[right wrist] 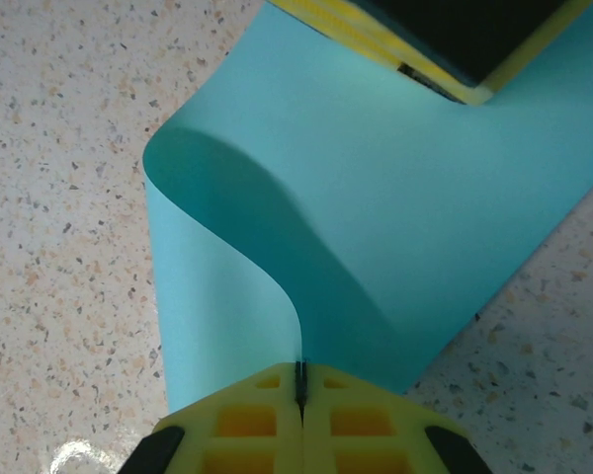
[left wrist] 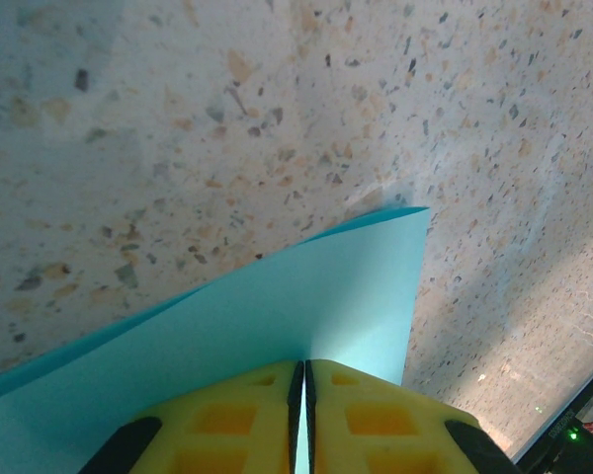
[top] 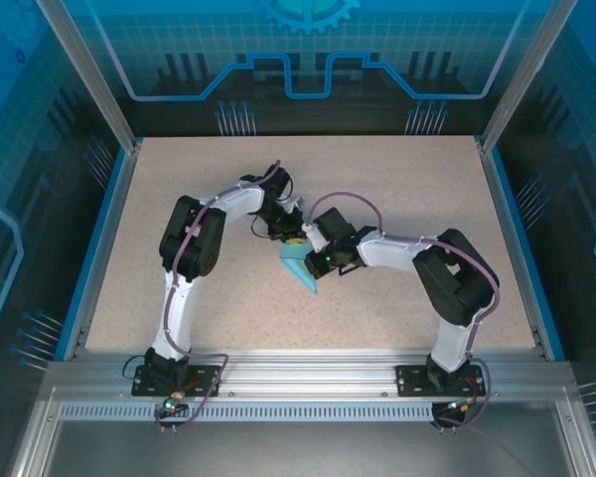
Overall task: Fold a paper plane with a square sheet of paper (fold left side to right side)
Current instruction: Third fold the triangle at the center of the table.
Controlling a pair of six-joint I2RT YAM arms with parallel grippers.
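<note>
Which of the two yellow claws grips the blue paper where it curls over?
The right gripper: the paper curls up into its shut fingers, while the left gripper presses on a flat stretch.

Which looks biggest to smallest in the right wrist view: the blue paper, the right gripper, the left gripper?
1. blue paper, by far the largest.
2 and 3. right gripper and left gripper look about alike; both are cut off by the frame edge, so I won't rank them.
</note>
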